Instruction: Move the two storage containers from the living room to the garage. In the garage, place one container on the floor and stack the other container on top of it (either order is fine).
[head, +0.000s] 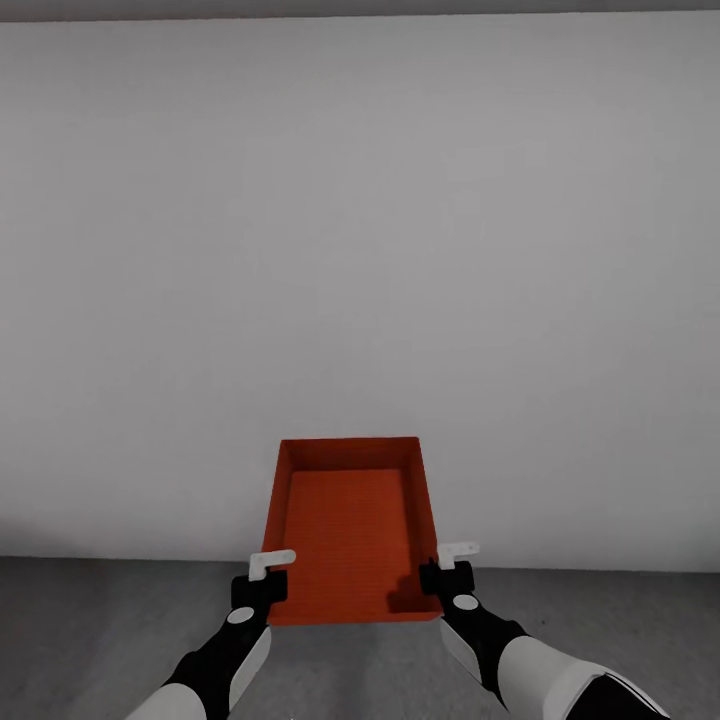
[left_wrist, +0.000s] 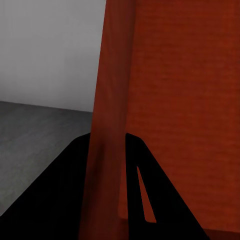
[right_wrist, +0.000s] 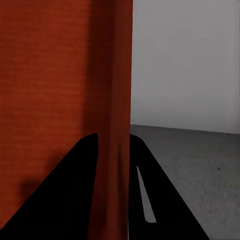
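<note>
Orange-red rectangular lidless storage container (head: 350, 530) sits in the head view held up between both arms, above the dark grey rough concrete-like floor (head: 100, 630) and in front of a plain pale grey wall (head: 360, 250) that stands close ahead and blocks the way forward. Both arms reach forward from the lower corners, white sleeves ending in black wrists; the left tool (head: 265, 575) meets the container's left long wall near its near corner, the right tool (head: 447, 570) meets the right long wall near its near corner, and the open box tilts so its ribbed base faces the camera. In the left wrist view the container's wall (left_wrist: 107, 125) runs between the two black fingers (left_wrist: 60, 200) of the left tool, which is clamped on it, one finger inside the box and one outside, with grey floor (left_wrist: 40, 130) and pale wall (left_wrist: 50, 50) beyond. In the right wrist view the right tool's black fingers (right_wrist: 65, 195) likewise pinch the container's wall (right_wrist: 115, 125), with floor (right_wrist: 190, 165) and wall (right_wrist: 185, 60) beside it.
</note>
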